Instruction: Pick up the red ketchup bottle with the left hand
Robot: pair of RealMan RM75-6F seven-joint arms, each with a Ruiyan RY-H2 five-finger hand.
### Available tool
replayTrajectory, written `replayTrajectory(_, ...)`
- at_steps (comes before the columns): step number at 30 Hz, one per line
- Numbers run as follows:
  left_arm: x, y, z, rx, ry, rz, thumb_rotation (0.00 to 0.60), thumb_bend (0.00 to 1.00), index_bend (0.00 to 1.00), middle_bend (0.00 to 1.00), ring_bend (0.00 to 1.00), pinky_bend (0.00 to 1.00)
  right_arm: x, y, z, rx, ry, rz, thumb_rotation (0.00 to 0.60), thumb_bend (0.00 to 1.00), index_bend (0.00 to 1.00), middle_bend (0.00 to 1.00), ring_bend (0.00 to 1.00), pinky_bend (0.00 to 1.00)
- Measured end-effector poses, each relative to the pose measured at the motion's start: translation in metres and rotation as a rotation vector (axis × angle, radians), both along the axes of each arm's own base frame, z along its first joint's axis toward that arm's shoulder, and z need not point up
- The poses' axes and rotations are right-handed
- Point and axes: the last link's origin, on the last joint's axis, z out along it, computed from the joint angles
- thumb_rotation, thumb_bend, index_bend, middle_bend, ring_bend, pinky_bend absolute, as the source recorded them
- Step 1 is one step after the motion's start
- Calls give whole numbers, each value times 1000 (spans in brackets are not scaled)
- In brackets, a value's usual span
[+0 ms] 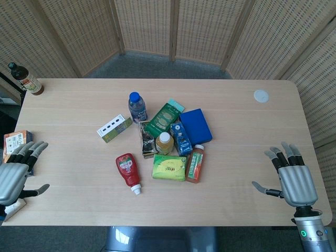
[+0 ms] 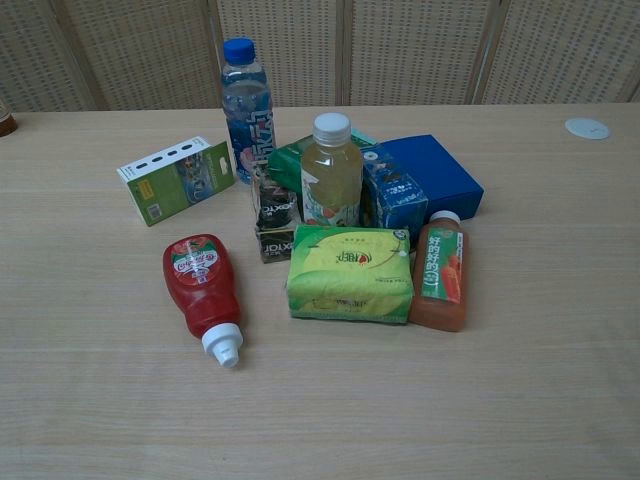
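- Head view: ketchup bottle (image 1: 126, 169) lies flat on the surface (image 1: 236, 210), white cap toward the robot, at the near-left edge of the clutter; nothing touching it that I can see.
- Left robot hand (image 1: 14, 173) sits at the far left edge of the surface, fingers spread wide, holding nothing, well apart from the bottle.
- Right robot hand (image 1: 292, 176) is at the far right edge, fingers also spread, empty; not needed for this task.
- Task looks not yet started; a reach across to the bottle comes next, by my read.
- Risk: the bottle lies on its rounded side, so a push from the fingers could roll or slide it into the green tissue pack (image 1: 169, 167) just beside it.
- Risk: the dark snack packet (image 1: 147, 140) and white-green box (image 1: 114, 128) are near the bottle's base, so a wide sweep could knock them.
- Risk: the body tapers toward the cap, so a grip low on it could slip.
- Hidden: the left robot hand is partly cut off by the frame edge, and the box (image 1: 16, 143) behind it is half covered.
- Chest view shows neither robot hand; the bottle's label text is too small to read.
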Motion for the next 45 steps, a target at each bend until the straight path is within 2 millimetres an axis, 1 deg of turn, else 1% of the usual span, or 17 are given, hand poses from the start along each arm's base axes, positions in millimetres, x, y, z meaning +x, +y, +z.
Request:
replayTrajectory(4, 1, 2, -3, -17, 2, -3, 600, 221, 0, 0, 0, 0, 1, 0, 1, -1, -12, 3, 269, 170, 220, 221, 56, 0)
replayTrajectory(10, 8, 10, -5, -30, 8, -40, 600, 221, 0, 0, 0, 0, 1, 3, 4, -16, -27, 2, 269, 172, 220, 221, 56, 0)
replayTrajectory(16, 12, 16, -16, -87, 46, -91, 600, 222, 0, 0, 0, 0, 2, 5, 4, -15, -26, 2, 272, 171, 219, 222, 56, 0)
replayTrajectory(19, 13, 20, -28, -139, 77, -127, 600, 222, 0, 0, 0, 0, 5, 4, 5, -18, -24, 9, 272, 170, 220, 221, 56, 0)
replayTrajectory(23, 11, 26, -51, -228, 139, -183, 600, 223, 0, 0, 0, 0, 8, 4, 5, -18, -21, 16, 271, 171, 220, 222, 56, 0)
replayTrajectory(27, 8, 30, -74, -281, 196, -235, 600, 223, 0, 0, 0, 0, 10, 6, 6, -19, -15, 14, 270, 172, 220, 222, 56, 0)
replayTrajectory(37, 8, 45, -129, -334, 235, -344, 600, 223, 0, 0, 0, 0, 10, 13, 15, -41, -5, 3, 272, 171, 220, 221, 56, 0)
replayTrajectory(41, 10, 56, -149, -345, 276, -390, 600, 224, 0, 0, 0, 0, 8, 17, 20, -54, 0, -8, 270, 170, 220, 221, 56, 0)
replayTrajectory(45, 15, 69, -169, -356, 280, -413, 600, 224, 0, 0, 0, 0, 5, 22, 27, -71, 8, -22, 272, 172, 220, 221, 56, 0)
